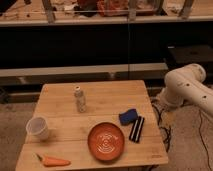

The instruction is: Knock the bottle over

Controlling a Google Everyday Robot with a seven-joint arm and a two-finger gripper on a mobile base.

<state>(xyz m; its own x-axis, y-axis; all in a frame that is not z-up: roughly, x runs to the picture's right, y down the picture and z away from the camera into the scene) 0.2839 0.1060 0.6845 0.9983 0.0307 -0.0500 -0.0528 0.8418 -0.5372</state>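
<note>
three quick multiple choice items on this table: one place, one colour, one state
1. On the table, the carrot lies at the: A near left corner B far right corner C middle
2. The plate is: A white B orange C blue
3. The bottle is: A tipped over B upright C in the gripper
Answers: 1 A, it sits by the front left edge; 2 B, plainly orange; 3 B, it stands alone; the gripper is out of view, only the arm shows at right.
</note>
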